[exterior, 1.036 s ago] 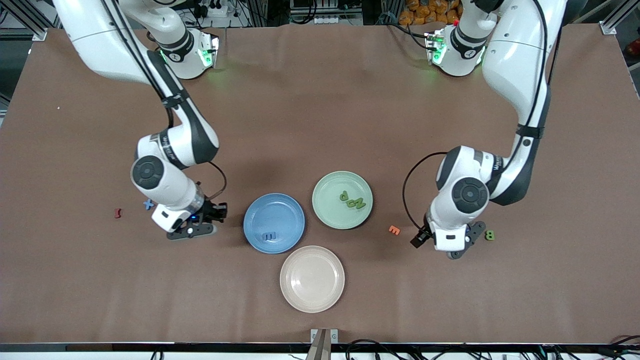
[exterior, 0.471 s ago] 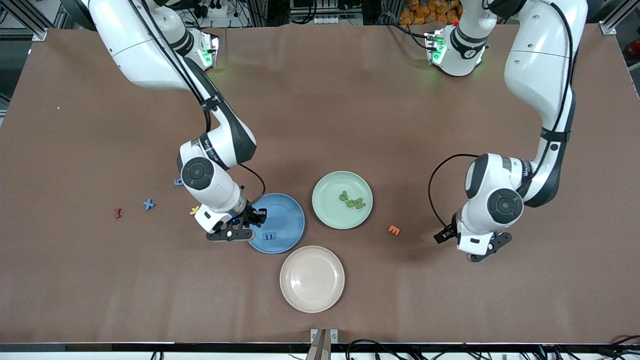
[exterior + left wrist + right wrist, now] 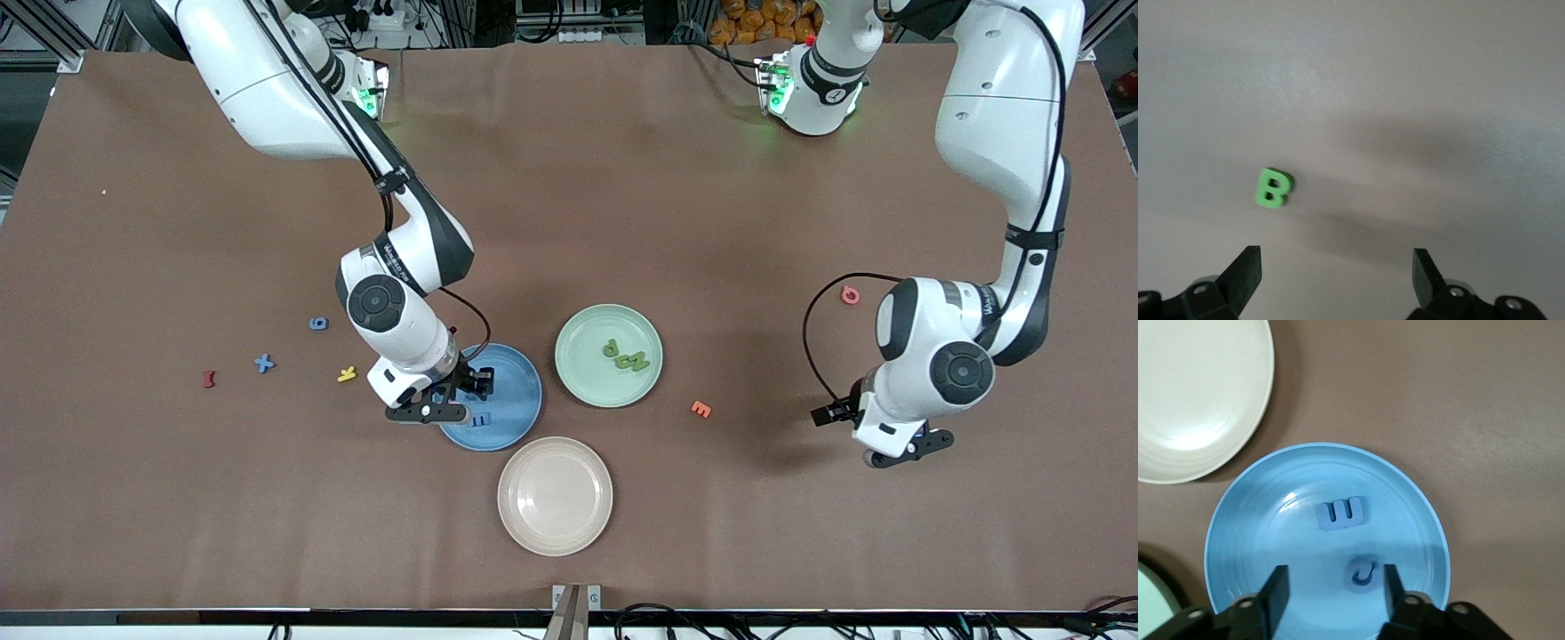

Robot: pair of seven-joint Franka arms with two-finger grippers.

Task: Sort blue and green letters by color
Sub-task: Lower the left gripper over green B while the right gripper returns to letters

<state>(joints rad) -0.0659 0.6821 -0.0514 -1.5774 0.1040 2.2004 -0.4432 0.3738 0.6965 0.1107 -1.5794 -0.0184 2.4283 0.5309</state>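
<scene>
Gaping right hand [image 3: 1331, 587] over blue C [image 3: 1363, 576], left hand [image 3: 1337, 270] empty

Readable as characters: a green B [image 3: 1273, 189] lying alone on the tabletop [image 3: 1418, 80]; a blue E [image 3: 1342, 513] in the blue plate [image 3: 1258, 547], with a blue C [image 3: 1363, 575] beside it. On the tabletop, a blue 6 [image 3: 318, 324], blue X [image 3: 264, 363], yellow K [image 3: 347, 374] and orange E [image 3: 701, 409]; in the green plate [image 3: 587, 333], a green P [image 3: 612, 348] and green N [image 3: 634, 362].

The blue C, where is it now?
The blue C lies in the blue plate beside the blue E, under the open right gripper.
</scene>
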